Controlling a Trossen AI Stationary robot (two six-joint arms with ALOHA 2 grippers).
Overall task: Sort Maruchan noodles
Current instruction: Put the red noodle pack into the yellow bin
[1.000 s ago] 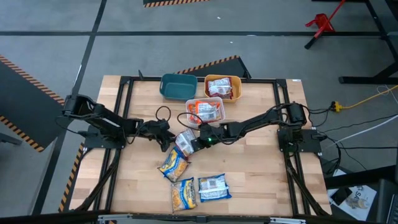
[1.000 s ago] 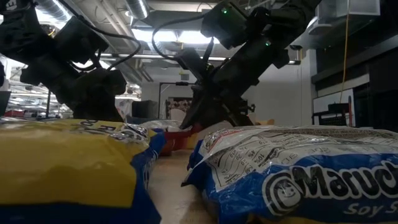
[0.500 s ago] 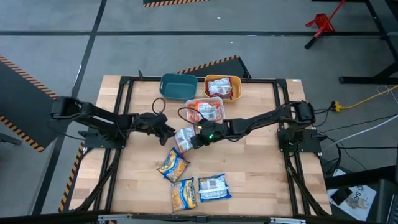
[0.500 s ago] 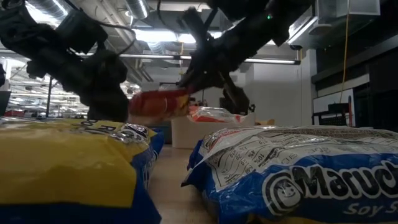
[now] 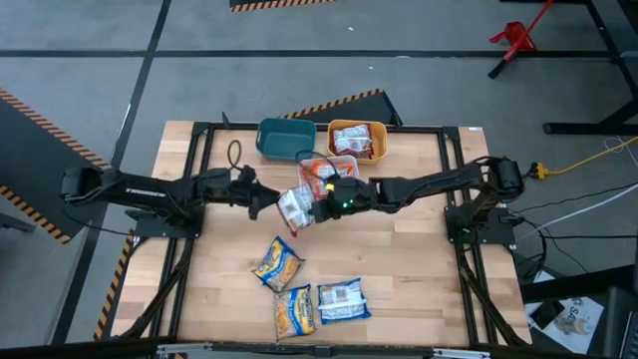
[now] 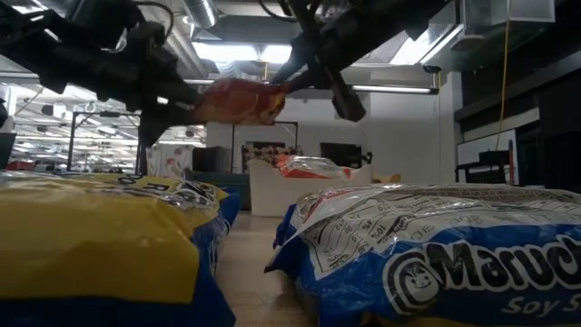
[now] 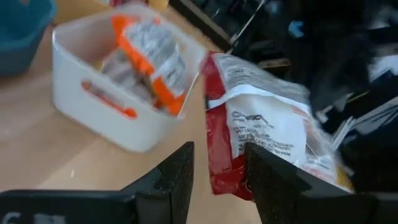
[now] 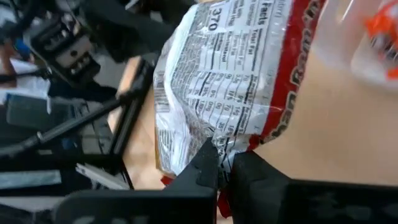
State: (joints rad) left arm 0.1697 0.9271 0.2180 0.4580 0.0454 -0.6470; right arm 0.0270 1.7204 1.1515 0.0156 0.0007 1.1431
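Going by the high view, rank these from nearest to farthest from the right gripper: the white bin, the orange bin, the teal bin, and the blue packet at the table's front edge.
Measured from the right gripper:
1. White bin, just behind it.
2. Orange bin and teal bin, at the back, right and left; too close to call.
3. Blue packet, at the front, farthest.

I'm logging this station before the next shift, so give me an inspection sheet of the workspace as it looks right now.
Surface: wooden table, black frame rails along its edges.
Job's things: maroon-white packet held in the air by the right tool; three packets lying at the near side; more packets in the white bin and orange bin.
Clutter: teal bin, no packet seen in it.
Grippers: right tool shut on the packet's edge; left tool open, right beside the packet.
Cables: yellow cable on the floor to the right.
Surroundings: grey floor, hazard-striped mats, red stand.
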